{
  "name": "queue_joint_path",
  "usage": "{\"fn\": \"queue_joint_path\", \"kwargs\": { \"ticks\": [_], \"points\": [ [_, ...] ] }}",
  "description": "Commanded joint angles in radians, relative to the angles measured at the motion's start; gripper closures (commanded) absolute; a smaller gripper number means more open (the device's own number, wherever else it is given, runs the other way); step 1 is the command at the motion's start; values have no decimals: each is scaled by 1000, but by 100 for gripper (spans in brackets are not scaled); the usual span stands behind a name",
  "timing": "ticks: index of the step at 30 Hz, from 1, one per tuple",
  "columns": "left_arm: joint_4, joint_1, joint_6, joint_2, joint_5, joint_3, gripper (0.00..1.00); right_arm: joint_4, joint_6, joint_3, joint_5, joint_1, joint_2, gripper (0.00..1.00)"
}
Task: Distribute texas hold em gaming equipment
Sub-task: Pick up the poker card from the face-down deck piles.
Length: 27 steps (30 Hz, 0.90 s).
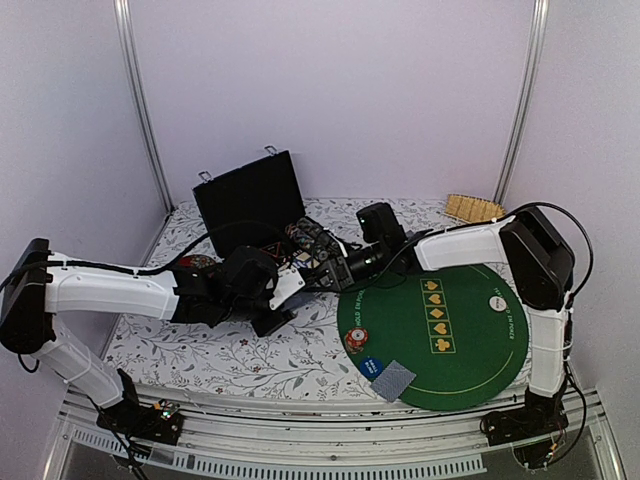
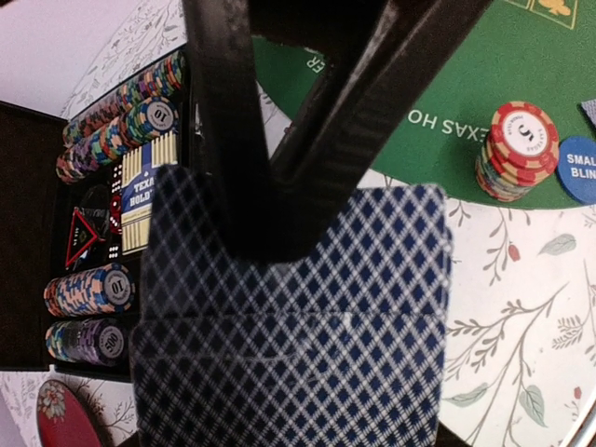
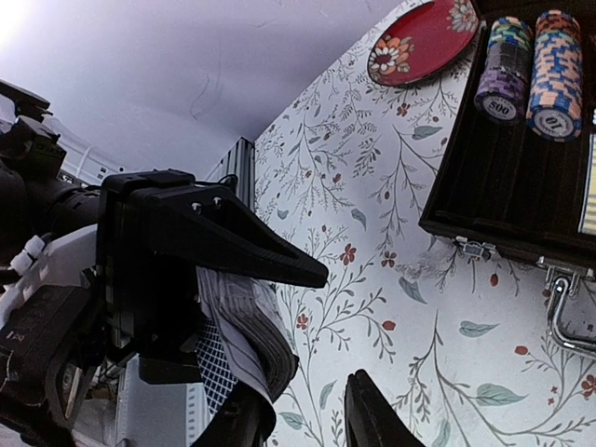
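My left gripper [image 1: 283,290] [image 2: 279,233] is shut on a deck of playing cards [image 2: 298,326] with blue diamond-patterned backs, held above the floral cloth. In the right wrist view the deck [image 3: 244,326] is fanned edge-on in those black jaws. My right gripper [image 1: 325,265] [image 3: 303,419] is open right next to the deck, one finger [image 3: 237,419] at its lower corner. On the green mat [image 1: 470,340] lie a red chip stack [image 1: 356,340] [image 2: 517,149], a blue button [image 1: 372,366] [image 2: 577,169], a white button [image 1: 497,303] and a face-down card [image 1: 393,380].
The open black case [image 1: 250,200] [image 2: 28,233] stands behind the grippers, with rows of striped chips [image 2: 112,130] [image 3: 535,60]. A dark-red dish [image 2: 65,414] [image 3: 424,42] lies beside it. A wooden slatted item [image 1: 473,208] lies at the back right.
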Motion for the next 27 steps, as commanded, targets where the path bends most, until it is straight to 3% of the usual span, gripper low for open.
{"fn": "queue_joint_path", "kwargs": {
  "ticks": [1, 5, 10, 17, 27],
  "points": [
    [34, 5, 2, -2, 6, 11, 47, -39, -41, 22, -16, -12, -48, 62],
    [33, 4, 2, -2, 12, 12, 47, 12, -57, 3, -48, 6, -61, 41],
    [35, 4, 2, 1, 14, 15, 47, 32, -28, 42, -44, 16, 0, 33],
    [47, 3, 5, 10, 27, 25, 47, 69, 1, 94, -28, 48, 66, 26],
    [49, 12, 8, 14, 30, 34, 48, 65, -18, 83, 38, 51, 85, 24]
  ]
}}
